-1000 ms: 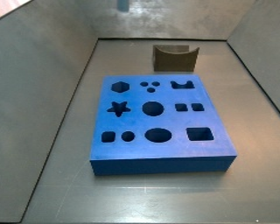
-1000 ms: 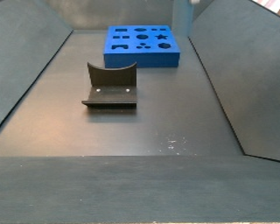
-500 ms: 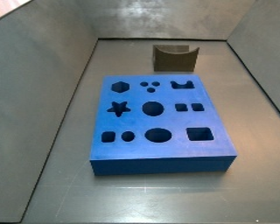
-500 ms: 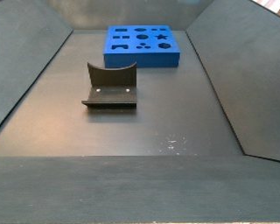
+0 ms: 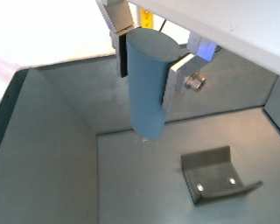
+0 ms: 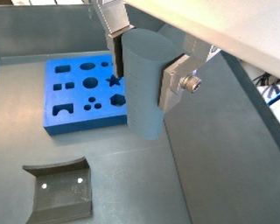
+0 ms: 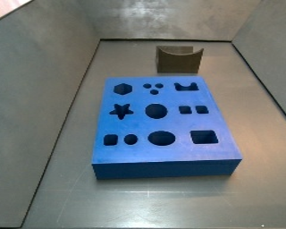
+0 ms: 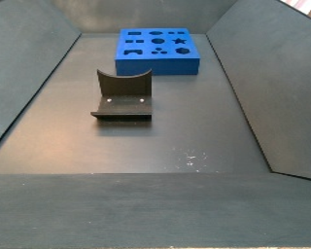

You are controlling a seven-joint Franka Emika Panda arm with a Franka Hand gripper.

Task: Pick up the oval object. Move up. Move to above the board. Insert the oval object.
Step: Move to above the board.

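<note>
In both wrist views my gripper (image 5: pixel 150 72) (image 6: pixel 143 70) is shut on the oval object (image 5: pixel 147 92) (image 6: pixel 143 92), a tall light blue-grey peg held upright between the silver fingers (image 5: pixel 178 80), high above the floor. The board (image 6: pixel 87 94) is a bright blue slab with shaped holes; in a wrist view it lies below and to one side of the peg. The board also shows in both side views (image 7: pixel 161 128) (image 8: pixel 158 51). The gripper and peg are out of view in both side views.
The fixture, a dark U-shaped bracket (image 7: pixel 179 59) (image 8: pixel 121 97), stands on the grey floor apart from the board (image 5: pixel 217 173) (image 6: pixel 59 189). Grey walls slope up around the floor on all sides.
An object at the top edge of a side view a second ago is gone now. Board and fixture have not moved.
</note>
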